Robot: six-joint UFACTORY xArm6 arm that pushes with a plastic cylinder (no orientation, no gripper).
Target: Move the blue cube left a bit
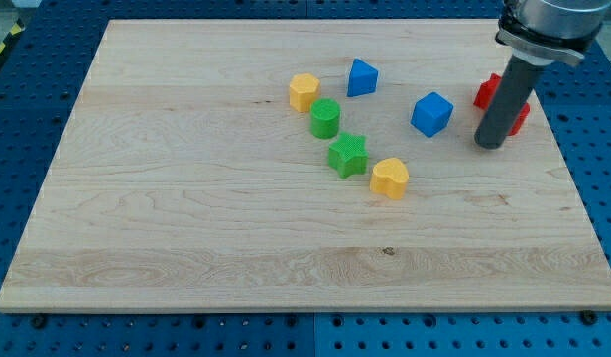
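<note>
The blue cube (431, 113) sits on the wooden board (186, 198) at the view's upper right. My tip (491, 145) rests on the board to the cube's right and slightly below it, with a small gap between them. The rod partly hides a red block (487, 91) behind it. A blue triangular block (361, 77) lies to the cube's upper left.
A yellow block (304, 91), a green cylinder (325, 118), a green star (347, 156) and a yellow heart (390, 178) lie in a diagonal row left of the cube. The board's right edge is near my tip.
</note>
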